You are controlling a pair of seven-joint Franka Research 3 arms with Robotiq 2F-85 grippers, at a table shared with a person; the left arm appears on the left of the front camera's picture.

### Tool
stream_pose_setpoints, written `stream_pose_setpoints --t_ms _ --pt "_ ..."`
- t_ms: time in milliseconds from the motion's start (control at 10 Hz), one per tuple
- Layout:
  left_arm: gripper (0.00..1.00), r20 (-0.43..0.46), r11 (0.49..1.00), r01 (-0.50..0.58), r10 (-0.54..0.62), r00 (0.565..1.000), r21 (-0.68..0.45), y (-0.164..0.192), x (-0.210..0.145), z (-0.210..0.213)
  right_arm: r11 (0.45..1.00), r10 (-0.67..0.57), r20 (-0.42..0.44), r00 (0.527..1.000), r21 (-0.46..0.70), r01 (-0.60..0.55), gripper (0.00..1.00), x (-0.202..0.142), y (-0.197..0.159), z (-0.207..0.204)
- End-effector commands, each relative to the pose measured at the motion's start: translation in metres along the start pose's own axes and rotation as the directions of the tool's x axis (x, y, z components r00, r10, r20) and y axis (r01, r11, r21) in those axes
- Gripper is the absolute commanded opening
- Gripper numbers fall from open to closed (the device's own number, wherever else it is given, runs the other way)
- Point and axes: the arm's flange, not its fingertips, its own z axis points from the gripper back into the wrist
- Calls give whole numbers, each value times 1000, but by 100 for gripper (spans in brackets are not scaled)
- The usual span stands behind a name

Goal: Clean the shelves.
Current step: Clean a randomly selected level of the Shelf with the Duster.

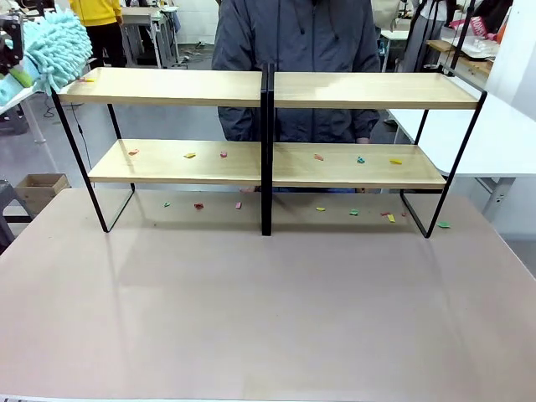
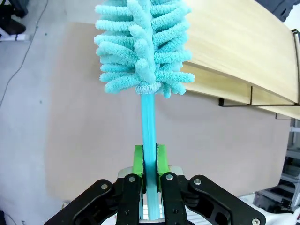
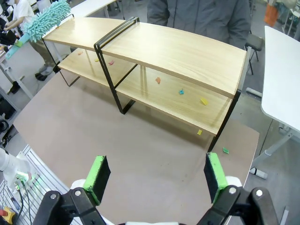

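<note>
The shelves (image 1: 268, 88) are two joined two-tier racks of light wood on black tube frames, standing across the far half of the table. Small coloured scraps (image 1: 191, 155) lie on the lower boards. In the left wrist view my left gripper (image 2: 149, 161) is shut on the thin handle of a turquoise fluffy duster (image 2: 143, 42). The duster head (image 1: 52, 46) hangs at the left end of the upper board (image 2: 243, 51), about level with it. My right gripper (image 3: 157, 176) is open, high above the table's near right part, looking down at the shelves (image 3: 178, 54).
More coloured scraps (image 1: 355, 212) lie on the brown table (image 1: 268, 310) under the racks, and a green one (image 1: 444, 224) lies beside the right frame leg. A person in a dark jacket (image 1: 293, 50) stands behind the shelves. A white table (image 1: 502, 134) stands at the right.
</note>
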Motion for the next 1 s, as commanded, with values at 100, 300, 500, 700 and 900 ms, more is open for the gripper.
stream_pose_setpoints --t_ms 100,300,500,700,900 --pt "0 96 997 55 -59 994 47 2 0 12 1000 -1 0 1000 4 1 100 -1 0 0" --pt "0 132 995 75 -67 989 -60 10 -8 36 1000 -1 0 1000 4 1 100 -1 0 0" --pt "0 54 959 170 -162 985 -226 26 -39 69 1000 -1 0 1000 4 1 100 -1 0 0" --pt "0 -2 887 265 -287 958 -378 58 -76 103 1000 -1 0 1000 4 1 100 -1 0 0" --pt "0 4 817 279 -321 947 -504 100 -112 124 1000 -1 0 1000 4 1 100 -1 0 0"
